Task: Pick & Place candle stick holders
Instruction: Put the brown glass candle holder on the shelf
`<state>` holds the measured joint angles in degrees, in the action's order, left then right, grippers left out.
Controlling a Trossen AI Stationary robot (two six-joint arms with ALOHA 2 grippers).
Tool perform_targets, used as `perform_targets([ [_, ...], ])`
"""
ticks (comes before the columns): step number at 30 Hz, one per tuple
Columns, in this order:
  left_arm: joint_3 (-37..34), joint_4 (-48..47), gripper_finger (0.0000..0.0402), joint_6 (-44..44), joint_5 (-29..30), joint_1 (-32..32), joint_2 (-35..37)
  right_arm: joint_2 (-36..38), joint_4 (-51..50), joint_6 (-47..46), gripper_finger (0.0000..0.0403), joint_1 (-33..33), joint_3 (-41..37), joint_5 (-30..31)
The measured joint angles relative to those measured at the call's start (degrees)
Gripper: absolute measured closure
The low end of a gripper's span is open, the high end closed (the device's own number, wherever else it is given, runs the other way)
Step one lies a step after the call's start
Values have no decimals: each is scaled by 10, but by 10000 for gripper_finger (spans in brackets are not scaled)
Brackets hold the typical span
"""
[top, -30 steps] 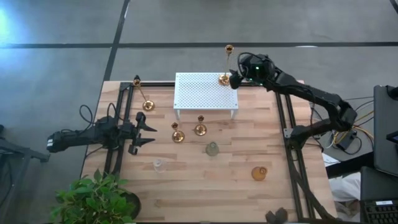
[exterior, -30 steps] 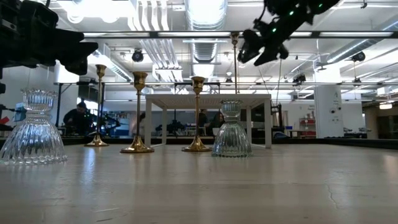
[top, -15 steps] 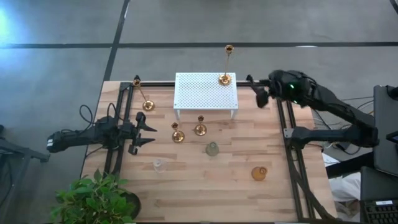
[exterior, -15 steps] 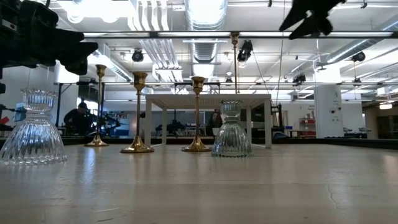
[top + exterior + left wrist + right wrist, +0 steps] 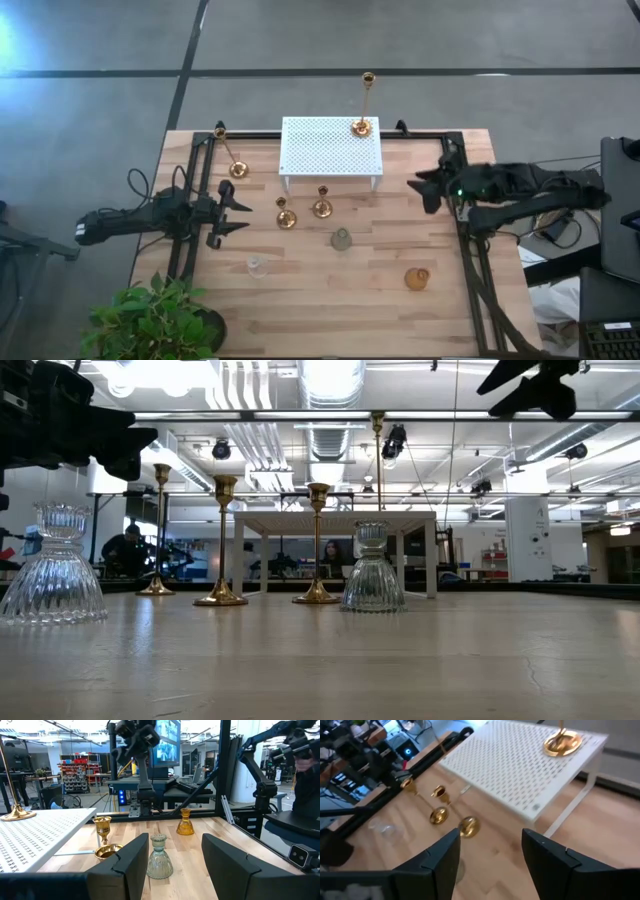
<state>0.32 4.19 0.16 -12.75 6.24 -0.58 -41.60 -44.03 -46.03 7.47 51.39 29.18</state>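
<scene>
Right end effector (image 5: 424,188) released, empty at the desk's (image 5: 330,290) 3 o'clock; left end effector (image 5: 232,213) released at 9. Tall brass candlestick (image 5: 364,104) on white stand (image 5: 330,147), 12 o'clock. Low view: grey-green glass holder (image 5: 373,571) beside short brass sticks (image 5: 318,544).

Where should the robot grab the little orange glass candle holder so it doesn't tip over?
Probably at its narrow waist. The amber glass holder stands upright and alone on the table, with a wide flared base and a cup on top. The open right gripper is the nearer one, and could come down from above or in level from its own side, closing across the pinched middle.
</scene>
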Motion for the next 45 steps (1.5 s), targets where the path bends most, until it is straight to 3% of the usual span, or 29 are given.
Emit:
perform_targets([
  [6,0,0,211,0,0,0,0,-48,-61,-149,209,150,8,93],
  [13,0,0,211,0,0,0,0,-138,-229,-396,209,304,57,126],
  [18,0,0,211,0,0,0,0,-220,-336,-555,209,397,108,124],
  [24,0,0,211,0,0,0,0,-318,-427,-701,209,484,169,34],
  [30,0,0,211,0,0,0,0,-396,-411,-725,209,514,208,-77],
  [38,0,0,211,0,0,0,0,-472,-401,-720,202,520,243,-88],
  [45,0,0,211,0,0,0,0,-528,-352,-726,146,524,237,-116],
])
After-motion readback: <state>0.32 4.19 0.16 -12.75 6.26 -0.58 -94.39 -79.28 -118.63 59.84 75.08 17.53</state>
